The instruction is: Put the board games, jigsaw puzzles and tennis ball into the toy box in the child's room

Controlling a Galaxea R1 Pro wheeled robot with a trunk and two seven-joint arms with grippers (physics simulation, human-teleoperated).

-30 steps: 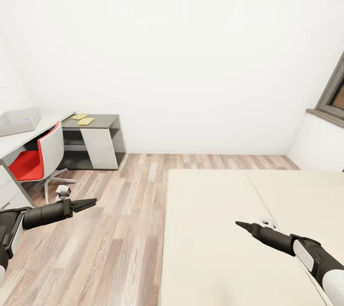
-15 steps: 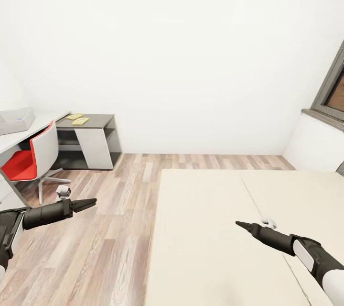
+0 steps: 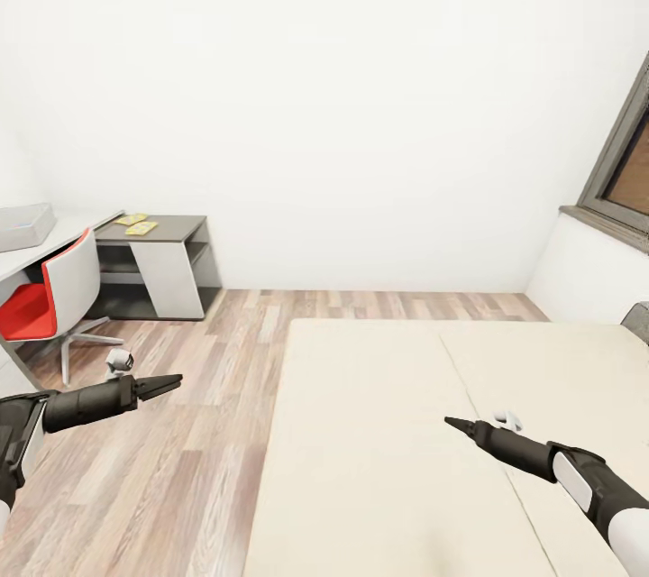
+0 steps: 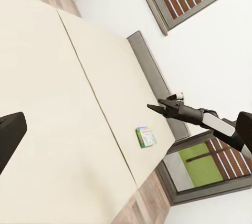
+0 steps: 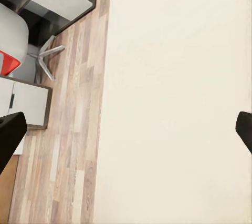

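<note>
Both my left fingers [image 3: 167, 385] and right fingers [image 3: 453, 423] are apart, empty. The thin, flat printed board game box [image 4: 146, 136] lies on the beige bed [image 4: 63, 108] near its grey headboard [image 4: 157, 79]; light, stiff, probably best pinched at an edge.

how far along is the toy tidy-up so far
Something blue is already in the bin. Both grippers, left and right, carry nothing. Two yellow jigsaw squares lie on the dark grey desk section; a colourful flat game box lies on the beige bed. The translucent grey bin waits.
</note>
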